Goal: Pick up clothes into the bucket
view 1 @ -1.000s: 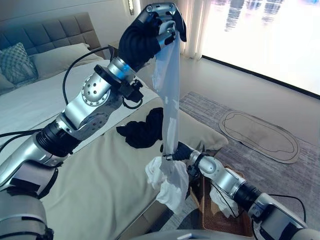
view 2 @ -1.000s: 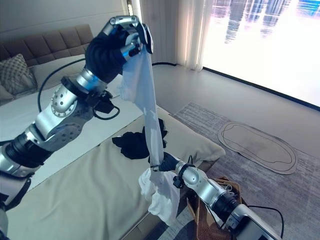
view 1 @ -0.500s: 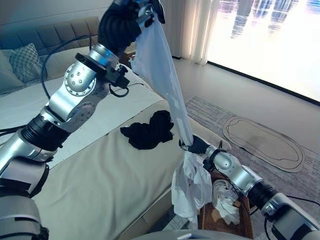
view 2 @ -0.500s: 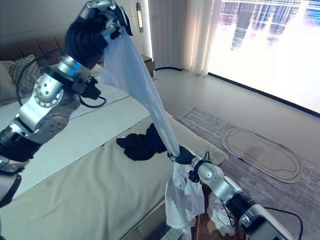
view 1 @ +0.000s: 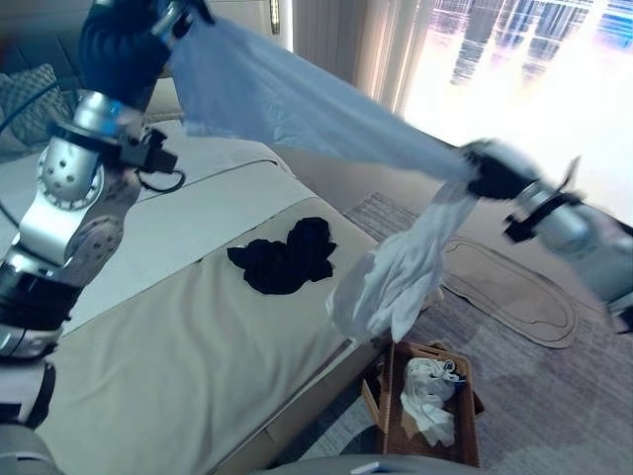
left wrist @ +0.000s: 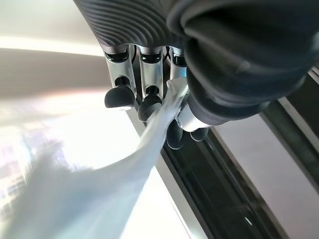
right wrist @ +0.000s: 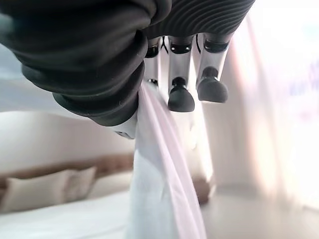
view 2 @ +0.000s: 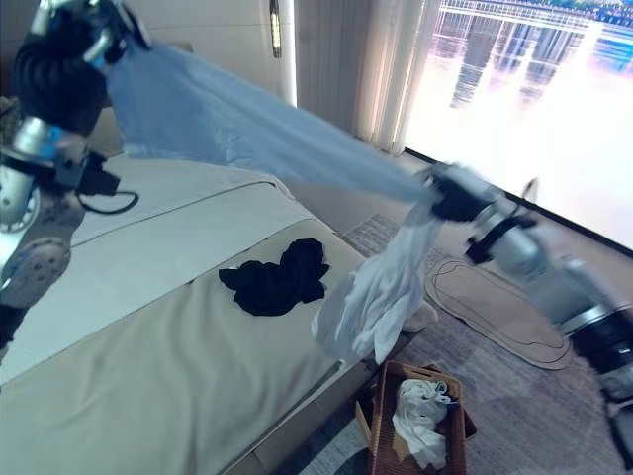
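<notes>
A long pale blue-white garment (view 1: 297, 104) is stretched in the air between both hands. My left hand (view 1: 124, 45) is raised at the upper left over the bed, shut on one end of it; the wrist view shows the cloth (left wrist: 149, 144) pinched in its curled fingers (left wrist: 149, 107). My right hand (view 1: 499, 170) is up at the right, shut on the garment (right wrist: 159, 149), whose loose end (view 1: 391, 282) hangs down above the woven basket (view 1: 465, 450). White clothes (view 1: 427, 394) lie inside the basket. A black garment (view 1: 287, 257) lies on the bed.
The bed (view 1: 178, 376) with a beige cover fills the left, its corner beside the basket. Pillows (view 1: 30, 99) lie at the headboard. A grey rug (view 1: 554, 396) and an oval mat (view 1: 514, 287) cover the floor at the right, below a bright window (view 1: 524, 69).
My right hand has swung up and to the right, from low beside the bed to chest height, pulling the garment nearly level. The left hand has moved further up and left. The camera has shifted.
</notes>
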Controlling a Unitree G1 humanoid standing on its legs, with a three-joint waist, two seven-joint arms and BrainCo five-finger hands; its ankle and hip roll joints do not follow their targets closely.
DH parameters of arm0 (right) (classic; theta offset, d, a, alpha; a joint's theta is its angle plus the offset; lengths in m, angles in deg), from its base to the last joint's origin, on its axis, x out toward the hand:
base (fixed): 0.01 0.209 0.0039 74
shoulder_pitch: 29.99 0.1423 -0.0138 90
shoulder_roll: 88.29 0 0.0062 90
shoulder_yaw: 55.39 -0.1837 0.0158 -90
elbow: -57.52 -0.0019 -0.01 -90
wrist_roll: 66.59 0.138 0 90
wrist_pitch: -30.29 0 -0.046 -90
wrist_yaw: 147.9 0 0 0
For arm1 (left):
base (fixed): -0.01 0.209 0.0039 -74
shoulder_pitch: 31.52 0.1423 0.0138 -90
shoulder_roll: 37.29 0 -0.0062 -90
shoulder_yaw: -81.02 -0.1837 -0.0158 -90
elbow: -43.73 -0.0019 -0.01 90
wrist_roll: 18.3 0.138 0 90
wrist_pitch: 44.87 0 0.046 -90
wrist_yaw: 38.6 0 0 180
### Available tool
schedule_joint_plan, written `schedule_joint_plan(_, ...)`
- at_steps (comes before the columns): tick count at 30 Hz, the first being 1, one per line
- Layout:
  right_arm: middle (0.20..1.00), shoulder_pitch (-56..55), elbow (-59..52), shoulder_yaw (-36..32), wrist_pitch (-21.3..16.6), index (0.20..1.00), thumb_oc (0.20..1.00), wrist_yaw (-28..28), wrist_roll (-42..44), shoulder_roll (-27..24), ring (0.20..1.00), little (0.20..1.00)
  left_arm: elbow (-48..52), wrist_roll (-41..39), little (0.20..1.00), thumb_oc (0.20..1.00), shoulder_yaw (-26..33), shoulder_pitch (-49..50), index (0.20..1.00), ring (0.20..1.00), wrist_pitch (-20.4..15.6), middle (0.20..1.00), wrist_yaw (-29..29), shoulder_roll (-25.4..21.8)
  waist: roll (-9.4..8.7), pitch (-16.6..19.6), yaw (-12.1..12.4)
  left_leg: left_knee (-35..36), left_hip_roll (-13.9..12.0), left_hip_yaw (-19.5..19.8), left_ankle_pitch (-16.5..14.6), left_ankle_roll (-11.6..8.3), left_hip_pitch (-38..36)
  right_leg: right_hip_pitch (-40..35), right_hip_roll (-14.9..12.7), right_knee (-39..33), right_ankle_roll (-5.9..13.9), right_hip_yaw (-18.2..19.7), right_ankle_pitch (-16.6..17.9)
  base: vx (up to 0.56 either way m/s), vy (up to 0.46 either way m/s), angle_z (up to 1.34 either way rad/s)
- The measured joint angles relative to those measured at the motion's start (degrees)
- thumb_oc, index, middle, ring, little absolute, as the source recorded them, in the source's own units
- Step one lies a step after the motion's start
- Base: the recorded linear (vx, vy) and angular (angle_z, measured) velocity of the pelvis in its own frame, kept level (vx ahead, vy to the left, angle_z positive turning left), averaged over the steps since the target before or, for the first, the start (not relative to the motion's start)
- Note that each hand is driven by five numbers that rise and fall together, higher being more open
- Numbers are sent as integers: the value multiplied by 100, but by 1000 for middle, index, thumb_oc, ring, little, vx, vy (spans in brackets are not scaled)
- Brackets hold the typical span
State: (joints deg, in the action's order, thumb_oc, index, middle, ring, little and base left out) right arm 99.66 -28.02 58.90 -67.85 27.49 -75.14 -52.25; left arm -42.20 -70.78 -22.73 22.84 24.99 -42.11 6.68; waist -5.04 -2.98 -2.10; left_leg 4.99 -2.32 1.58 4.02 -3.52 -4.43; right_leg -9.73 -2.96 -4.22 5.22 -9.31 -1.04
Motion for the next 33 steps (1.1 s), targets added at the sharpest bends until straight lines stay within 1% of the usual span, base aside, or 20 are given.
schedule_joint_plan(3,200,451,-8,16,-70,200,200,-175,-227,-243,200,200,-159,77,200,200,82,280,200,200,88,200,-2,9,-177,-4,-9,1,3,-14,-3,-3,-3,3,14,-1,0,14,0,2,-3,-1)
schedule_joint_plan(6,200,715,-130,142,-191,200,200,-303,-441,-652,200,200,-199,304,200,200,676,930,200,200,98,200,4,77,-275,-26,-4,-1,27,-71,-10,-12,-15,10,-18,-4,1,60,0,16,0,-7)
schedule_joint_plan(7,200,759,-157,171,-227,200,200,-316,-474,-724,200,200,-235,378,200,200,718,1012,200,200,102,200,5,90,-299,-30,-7,0,32,-80,-14,-17,-22,11,-20,-1,1,70,1,18,-5,-8)
schedule_joint_plan(9,200,1113,-145,492,-281,200,200,-365,-561,-834,200,200,-271,487,200,200,892,1281,200,200,107,200,15,214,-369,-55,-3,0,39,-100,-23,-27,-44,-3,-27,-2,2,86,1,14,-3,-6)
schedule_joint_plan(10,200,1486,-148,849,-306,200,200,-377,-613,-965,200,200,-271,572,200,200,1081,1535,200,200,113,200,23,447,-403,-82,10,0,38,-129,-26,-31,-62,-6,-30,-4,6,110,3,13,0,-5)
schedule_joint_plan(11,200,1628,-132,968,-313,200,200,-406,-660,-993,200,200,-268,592,200,200,1092,1647,200,200,127,200,29,530,-440,-93,13,1,32,-131,-29,-33,-66,-8,-27,-3,10,112,6,13,-1,-6)
schedule_joint_plan(13,200,2368,20,1618,-355,200,200,-476,-711,-1155,200,200,-270,685,200,200,1104,2054,200,200,191,200,152,899,-567,-152,9,0,15,-145,-35,-41,-77,-9,-27,-6,11,130,6,12,2,-4)
schedule_joint_plan(15,200,2874,150,2074,-381,200,200,-518,-716,-1165,200,200,-298,691,200,200,1052,2294,200,200,310,200,231,1055,-640,-184,3,0,-5,-164,-35,-41,-80,-1,-17,-15,18,170,11,15,0,-9)
schedule_joint_plan(16,200,3071,150,2241,-404,200,200,-527,-719,-1175,200,200,-304,700,272,272,1050,2420,272,272,330,272,273,1198,-686,-175,1,0,-7,-169,-41,-47,-87,-2,-14,-21,25,187,14,18,3,-9)
schedule_joint_plan(17,200,3298,163,2447,-407,200,200,-541,-724,-1183,200,200,-328,699,335,335,1054,2553,335,335,346,335,357,1516,-776,-122,-8,0,0,-173,-46,-51,-92,-3,-6,-19,29,194,17,21,3,-5)
schedule_joint_plan(18,200,3380,186,2536,-409,200,200,-561,-724,-1183,200,200,-335,699,357,357,1038,2601,357,357,354,357,368,1658,-741,-143,0,0,10,-174,-46,-51,-92,-5,-27,-25,29,196,16,0,0,0)
schedule_joint_plan(20,200,3707,277,2908,-416,200,200,-571,-725,-1182,200,200,-421,707,435,435,991,2807,435,435,441,435,459,2059,-768,-139,-3,0,26,-182,-46,-51,-90,-3,-32,-35,35,205,21,0,0,0)
schedule_joint_plan(22,200,4074,471,3328,-417,200,200,-563,-731,-1183,200,200,-849,787,457,457,1027,2910,457,457,505,457,452,2357,-762,-142,-3,-1,44,-193,-45,-50,-100,-13,-41,-39,38,214,25,8,3,-2)
schedule_joint_plan(24,200,4378,804,3646,-417,200,200,-564,-765,-1198,200,200,-1355,907,347,347,1039,3251,347,347,596,347,444,2572,-781,-133,-9,1,42,-227,-46,-49,-96,-16,-38,-78,40,239,57,17,9,-6)
schedule_joint_plan(25,200,4588,916,3886,-416,200,200,-552,-782,-1209,200,200,-1510,937,329,329,1038,3341,329,329,611,329,441,2685,-779,-134,-12,1,43,-232,-46,-49,-97,-17,-41,-86,42,244,64,14,7,-4)
schedule_joint_plan(26,200,4750,1075,4075,-415,200,200,-537,-785,-1214,200,200,-1722,1075,366,366,1026,3483,366,366,697,366,435,2813,-763,-146,-11,0,39,-241,-46,-49,-95,-12,-41,-87,46,250,69,0,0,0)
schedule_joint_plan(27,200,4871,1163,4229,-415,200,200,-520,-795,-1220,200,200,-1832,1158,366,366,1014,3567,366,366,752,366,438,2865,-763,-146,-12,1,36,-244,-46,-49,-96,-11,-45,-87,46,253,69,0,0,0)
schedule_joint_plan(28,200,5032,1276,4410,-414,200,200,-480,-873,-1239,200,200,-2144,1360,809,809,1006,3594,809,809,784,809,429,2960,-745,-159,-5,0,32,-244,-45,-50,-101,-19,-46,-87,45,250,70,0,0,0)
schedule_joint_plan(29,200,5140,1315,4482,-414,200,200,-460,-925,-1252,200,200,-2304,1473,1000,1000,1008,3659,1000,1000,828,1000,404,2997,-741,-161,-8,1,22,-247,-45,-49,-99,-15,-44,-87,40,252,74,0,0,0)
schedule_joint_plan(33,200,5257,1329,4521,-414,200,200,-457,-1005,-1339,200,200,-2628,2019,1000,1000,1030,3780,1000,1000,857,1000,363,3206,-692,-184,-7,1,20,-254,-44,-49,-107,-22,-45,-87,32,253,80,0,0,0)
